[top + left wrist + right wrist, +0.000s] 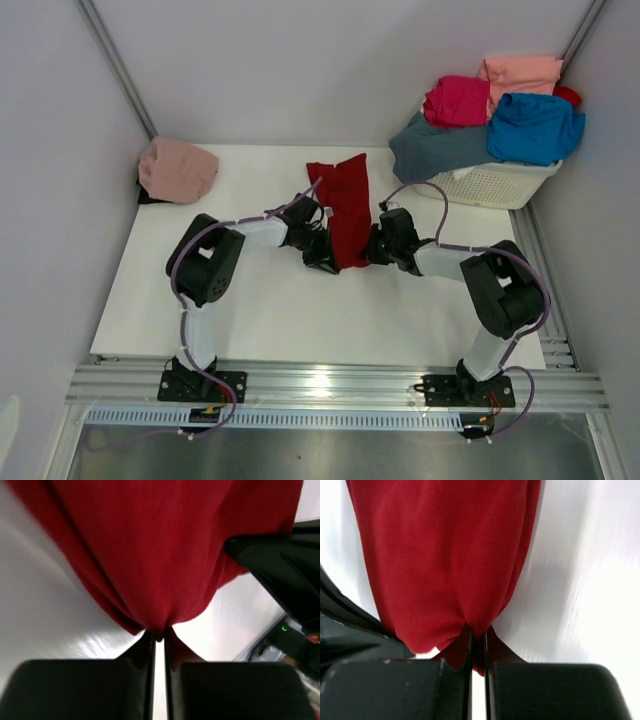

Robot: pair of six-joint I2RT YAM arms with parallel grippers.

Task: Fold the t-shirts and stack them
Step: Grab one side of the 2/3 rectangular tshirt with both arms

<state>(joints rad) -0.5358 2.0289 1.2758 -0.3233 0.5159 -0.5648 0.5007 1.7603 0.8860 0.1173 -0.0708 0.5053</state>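
A dark red t-shirt lies as a long narrow strip in the middle of the white table. Its near end is gathered between both grippers. My left gripper pinches that end from the left. In the left wrist view its jaws stand almost together with a bunch of the red cloth nipped at the tips. My right gripper is shut on the same end from the right, and red cloth is squeezed between its tips.
A dusty pink t-shirt sits bunched at the table's far left. A white lattice basket at the far right holds grey-blue, magenta, bright blue and salmon shirts. The two arms almost touch.
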